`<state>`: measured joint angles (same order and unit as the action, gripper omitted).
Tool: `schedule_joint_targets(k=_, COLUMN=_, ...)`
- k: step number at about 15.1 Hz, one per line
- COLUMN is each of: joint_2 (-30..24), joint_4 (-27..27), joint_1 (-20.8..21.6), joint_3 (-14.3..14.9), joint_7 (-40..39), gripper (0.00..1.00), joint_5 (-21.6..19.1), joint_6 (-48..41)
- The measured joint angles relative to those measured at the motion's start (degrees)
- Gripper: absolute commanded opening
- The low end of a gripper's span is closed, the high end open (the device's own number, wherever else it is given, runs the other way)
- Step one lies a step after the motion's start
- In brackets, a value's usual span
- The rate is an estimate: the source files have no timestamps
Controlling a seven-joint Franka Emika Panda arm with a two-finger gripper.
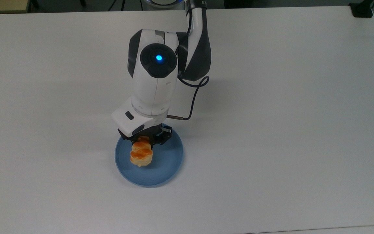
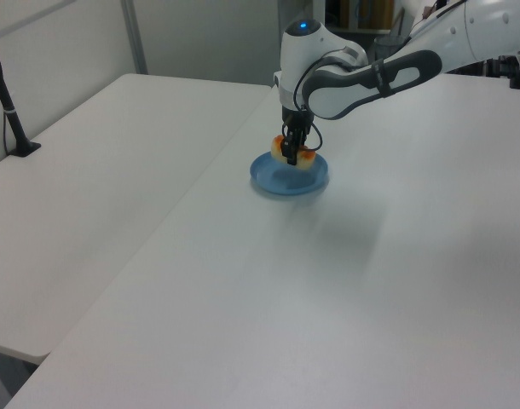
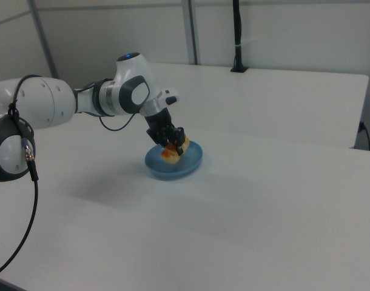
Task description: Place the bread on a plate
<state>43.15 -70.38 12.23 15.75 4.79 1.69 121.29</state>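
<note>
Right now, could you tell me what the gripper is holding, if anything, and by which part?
The gripper holds the bread around its middle, fingers on its two long sides, above the plate.

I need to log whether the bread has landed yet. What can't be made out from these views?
- Contact: whether the bread touches the plate cannot be told; in the left view the gripper crosses it.
- The bread's far end, top view: hidden under the gripper.
- The plate's far rim, top view: covered by the arm's wrist.
</note>
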Motion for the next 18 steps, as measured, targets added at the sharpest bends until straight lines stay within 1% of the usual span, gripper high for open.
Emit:
schedule_joint_targets(k=1, joint_2=0.18, joint_4=0.25, joint_1=0.10, joint_3=-0.03, joint_7=0.60, gripper=0.58, joint_5=0.00, joint_6=0.03)
schedule_joint_targets(k=2, joint_2=0.23, joint_4=0.44, joint_1=0.19, joint_3=-0.10, joint_7=1.30, gripper=0.69, joint_5=0.00, joint_6=0.03)
schedule_joint_targets(k=3, joint_2=0.23, joint_4=0.51, joint_1=0.25, joint_3=-0.20, joint_7=1.93, gripper=0.91, joint_5=-0.01, joint_6=0.03)
schedule_joint_targets(k=4, joint_2=0.30, joint_4=0.52, joint_1=0.28, joint_3=-0.34, joint_7=2.66, gripper=1.00, joint_5=-0.01, joint_6=0.03)
schedule_joint_targets(k=10, joint_2=0.91, joint_4=0.64, joint_1=0.81, joint_3=-0.60, joint_7=4.74, gripper=1.00, joint_5=-0.01, joint_6=0.03)
schedule_joint_targets(k=13, joint_2=-0.27, joint_4=0.85, joint_1=0.86, joint_3=-0.56, joint_7=4.99, gripper=1.00, joint_5=-0.02, joint_6=0.03)
schedule_joint_targets(k=15, joint_2=-3.28, joint_4=0.32, joint_1=0.68, joint_3=-0.55, joint_7=5.24, gripper=1.00, joint_5=-0.07, joint_6=-1.01)
schedule_joint_targets(k=16, joint_2=-5.43, joint_4=-0.26, joint_1=0.50, joint_3=-0.71, joint_7=5.32, gripper=1.00, joint_5=-0.10, joint_6=-2.95)
schedule_joint_targets(k=17, joint_2=-7.98, joint_4=-1.07, joint_1=0.01, joint_3=-1.35, joint_7=5.44, gripper=1.00, joint_5=-0.10, joint_6=-5.37)
schedule_joint_targets(k=18, joint_2=-10.90, joint_4=-2.14, joint_1=-1.12, joint_3=-2.73, joint_7=5.52, gripper=1.00, joint_5=-0.10, joint_6=-8.14)
